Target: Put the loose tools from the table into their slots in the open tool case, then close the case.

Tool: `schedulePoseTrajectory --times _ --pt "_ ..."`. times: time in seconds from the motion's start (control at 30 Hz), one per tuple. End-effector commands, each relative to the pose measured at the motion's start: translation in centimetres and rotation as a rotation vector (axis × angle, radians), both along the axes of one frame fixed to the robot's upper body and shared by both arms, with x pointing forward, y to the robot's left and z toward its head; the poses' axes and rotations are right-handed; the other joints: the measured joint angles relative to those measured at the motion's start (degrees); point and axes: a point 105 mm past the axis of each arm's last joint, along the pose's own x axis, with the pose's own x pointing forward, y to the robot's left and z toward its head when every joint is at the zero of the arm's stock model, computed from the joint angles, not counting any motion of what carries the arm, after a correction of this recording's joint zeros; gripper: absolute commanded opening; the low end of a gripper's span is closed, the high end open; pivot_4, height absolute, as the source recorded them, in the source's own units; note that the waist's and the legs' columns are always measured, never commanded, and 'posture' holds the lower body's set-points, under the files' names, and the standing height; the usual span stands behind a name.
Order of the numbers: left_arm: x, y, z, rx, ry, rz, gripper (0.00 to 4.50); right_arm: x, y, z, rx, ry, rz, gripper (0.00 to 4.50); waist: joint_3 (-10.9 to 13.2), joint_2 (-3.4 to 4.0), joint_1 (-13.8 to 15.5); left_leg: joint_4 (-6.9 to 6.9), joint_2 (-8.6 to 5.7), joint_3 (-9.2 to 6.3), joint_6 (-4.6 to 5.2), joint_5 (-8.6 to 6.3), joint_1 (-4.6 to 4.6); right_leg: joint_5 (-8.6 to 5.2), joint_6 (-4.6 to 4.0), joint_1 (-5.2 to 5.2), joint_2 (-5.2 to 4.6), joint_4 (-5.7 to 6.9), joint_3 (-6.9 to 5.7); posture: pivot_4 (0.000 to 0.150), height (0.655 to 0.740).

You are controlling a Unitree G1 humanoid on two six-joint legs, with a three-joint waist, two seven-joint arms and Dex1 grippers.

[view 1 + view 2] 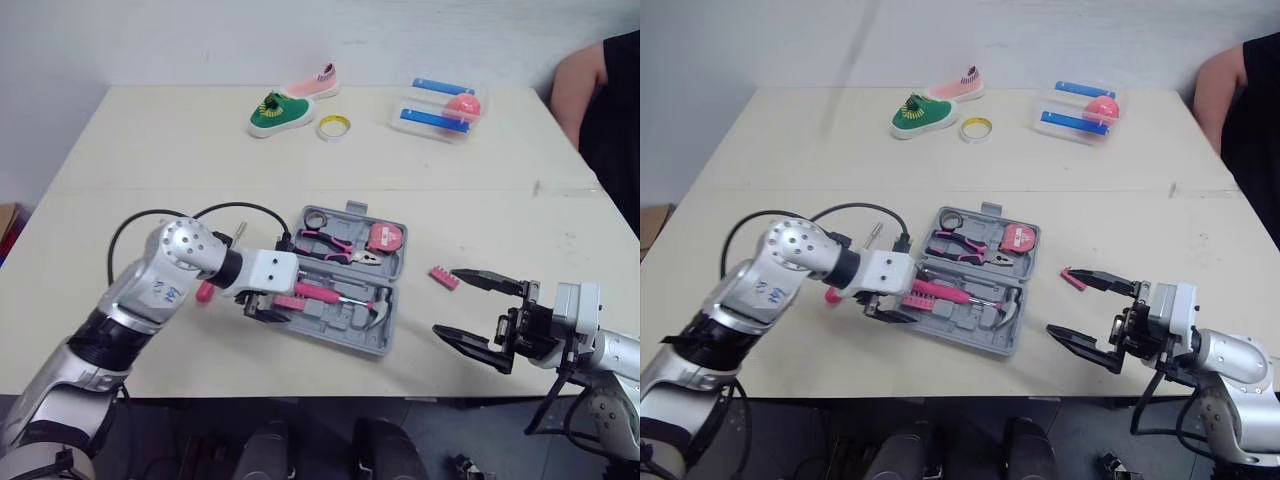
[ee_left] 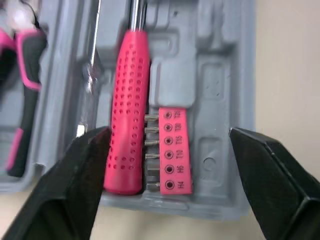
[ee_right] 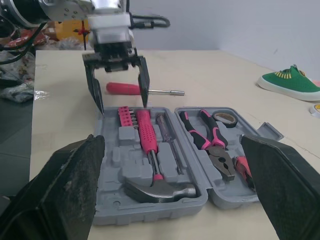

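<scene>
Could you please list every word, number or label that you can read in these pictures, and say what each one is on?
"T15": pink bit holder in the tool case
"T10": same holder
"H6": same holder
"H4": same holder
Two labels above these on the holder: too blurred to read.
Markings on the yellow tape ring: too small to read.

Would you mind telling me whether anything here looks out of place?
Two pink pieces lie loose on the table outside the open tool case: a screwdriver off its left side, by the left gripper, and a toothed strip off its right side.
</scene>
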Motion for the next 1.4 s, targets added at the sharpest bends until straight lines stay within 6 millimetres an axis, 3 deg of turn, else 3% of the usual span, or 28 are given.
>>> schedulePoseTrajectory --times 0.03,0.1,0.2,0.33,0.4,0.57,0.83,1.1,1.27,1.4 --pt "-0.5 -0.3 2.6 -0.121 -0.046 0.014 3.51 -0.5 0.1 0.9 0.006 -0.021 0.018 4.50 0.0 0.01 0.0 0.00 0.00 0.00 0.00 0.00 0.01 0.00 0.00 0.01 0.02 0.00 0.00 0.150 0.7400" --pt "-0.3 -0.5 3.0 -0.204 -0.043 0.029 3.51 -0.5 0.1 0.8 0.009 -0.016 0.018 4.50 0.0 0.00 0.1 0.05 -0.02 0.00 0.01 0.01 0.03 0.00 0.00 0.02 0.02 0.02 0.00 0.150 0.7400" --pt "0.8 0.9 2.5 -0.316 -0.043 0.105 2.75 -0.4 -0.1 0.5 0.012 -0.013 0.013 4.50 0.0 0.00 0.1 0.08 -0.02 -0.01 0.01 0.01 0.04 0.00 0.00 0.03 0.00 0.02 0.03 0.150 0.7400" --pt "1.1 1.5 1.1 -0.414 0.027 0.155 0.82 -0.4 -0.2 0.2 0.011 -0.013 0.008 4.50 0.0 0.00 0.0 0.05 0.00 -0.01 0.01 0.01 0.04 0.00 0.00 0.02 0.00 0.05 0.00 0.150 0.7400" --pt "1.2 1.8 -0.3 -0.463 0.080 0.187 0.07 -0.3 -0.3 0.2 0.011 -0.015 0.002 4.50 0.0 0.00 0.0 0.06 -0.01 -0.01 0.01 0.01 0.03 0.00 0.01 0.02 0.00 0.05 0.00 0.150 0.7400" --pt "1.3 2.3 -2.9 -0.463 0.108 0.213 0.07 -0.3 -0.3 0.3 0.006 -0.015 -0.006 4.50 0.0 0.00 0.0 0.06 -0.01 0.00 0.01 0.01 0.04 0.01 0.01 0.02 -0.04 0.05 -0.01 0.150 0.7400" --pt "2.1 2.8 -4.5 -0.414 0.105 0.289 0.07 -0.4 -0.5 0.6 0.000 -0.021 -0.016 4.50 0.0 0.00 0.1 0.04 -0.01 0.00 0.00 0.01 0.05 0.01 0.01 0.02 -0.07 0.05 -0.01 0.150 0.7400" --pt "1.2 3.2 -8.3 -0.144 0.177 0.261 0.07 -0.4 -0.6 0.5 -0.001 -0.021 -0.015 4.50 -0.1 0.01 0.1 0.03 -0.01 0.06 -0.01 0.00 0.19 0.01 0.01 0.05 -0.07 0.01 0.00 0.150 0.7400" --pt "0.7 3.6 -10.9 -0.044 0.246 0.315 0.07 -0.3 -0.6 0.4 -0.003 -0.024 -0.014 4.50 -1.0 0.33 0.1 -0.02 -0.01 0.08 -0.01 -0.01 0.28 0.01 0.01 0.11 -0.07 -0.13 0.01 0.150 0.7400" --pt "0.8 3.7 -11.9 -0.029 0.248 0.337 0.07 -0.4 -0.6 0.4 -0.004 -0.026 -0.014 4.50 -1.3 0.67 0.1 -0.14 0.02 0.07 0.01 -0.13 0.74 0.00 0.01 0.54 -0.16 -0.25 0.11 0.150 0.7400"
